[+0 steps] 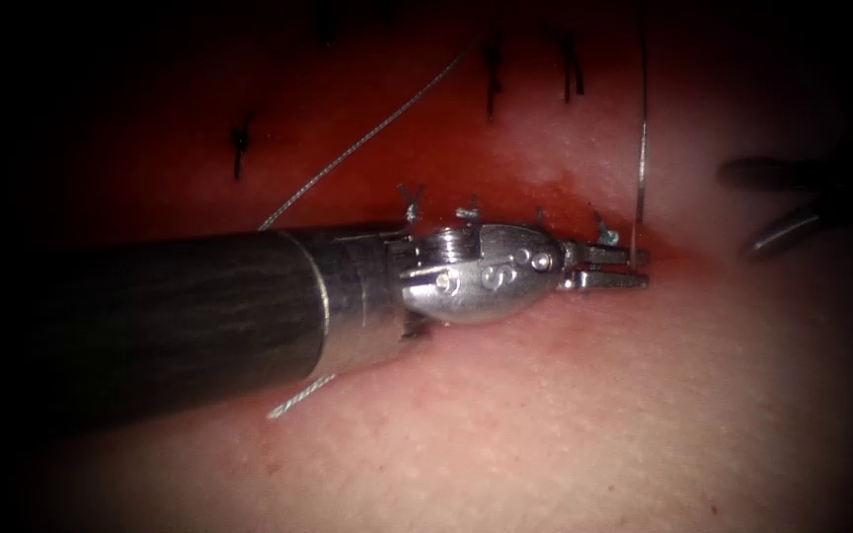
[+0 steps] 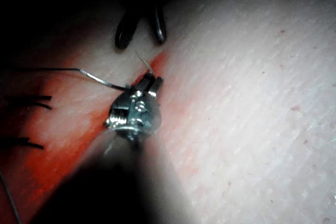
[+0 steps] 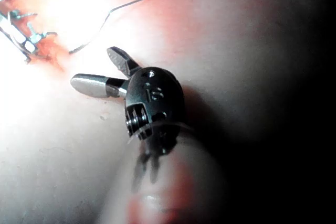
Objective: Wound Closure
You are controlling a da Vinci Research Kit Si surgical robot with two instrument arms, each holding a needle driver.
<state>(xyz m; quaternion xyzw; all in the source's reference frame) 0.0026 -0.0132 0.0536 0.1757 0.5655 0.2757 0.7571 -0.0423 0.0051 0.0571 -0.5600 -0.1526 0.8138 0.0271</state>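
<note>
My left tool lies across the tissue with its jaws at the right end of the cut. The jaws are shut on the needle near one end. The needle's thin curve rises away from the jaws, and also appears in the left wrist view. I cannot tell whether its short end touches the tissue. Thread runs from the needle's far end back under the left shaft. My right tool hovers to the right of the cut, open and holding nothing.
Knotted stitches with short cut ends line the cut. Dark thread ends stick up farther back. Red fluid stains the tissue around and behind the cut. A loose thread end lies below the left shaft.
</note>
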